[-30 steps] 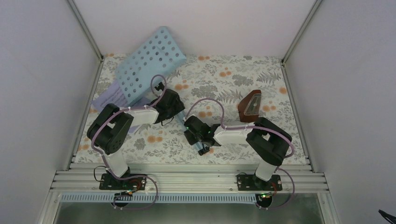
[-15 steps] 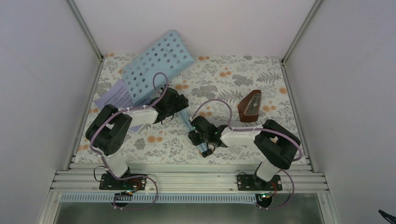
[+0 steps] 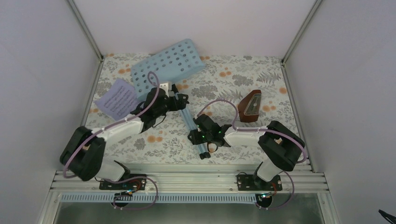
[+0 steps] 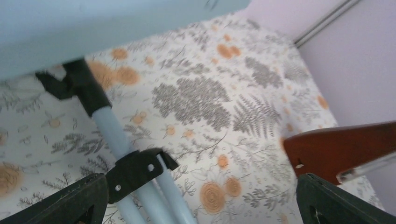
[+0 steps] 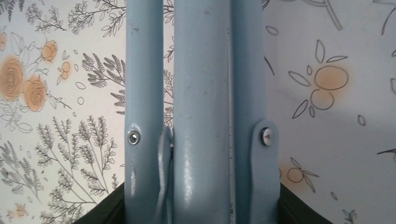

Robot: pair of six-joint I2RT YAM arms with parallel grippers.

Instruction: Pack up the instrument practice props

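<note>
The light-blue music stand lies tilted on the floral table, its hole-dotted plate (image 3: 167,63) at the back left and its pole (image 3: 187,116) running toward me. My right gripper (image 3: 201,138) is shut on the folded tripod legs (image 5: 201,107), which fill the space between its fingers (image 5: 111,209). My left gripper (image 3: 179,100) stands wide open over the upper pole (image 4: 110,127), near the black collar (image 4: 138,171), and does not hold it. The brown metronome (image 3: 251,106) stands upright at the right. Lilac sheet-music pages (image 3: 117,101) lie at the left.
White walls with aluminium posts (image 3: 86,31) close in the table on three sides. The metal rail (image 3: 187,179) with the arm bases runs along the near edge. In the left wrist view the metronome (image 4: 345,145) shows just above the right finger (image 4: 337,201).
My left gripper has opened and let go of the stand's pole, and the left arm has stretched out. The plate has swung to the right, uncovering the sheet music. The right gripper keeps its hold.
</note>
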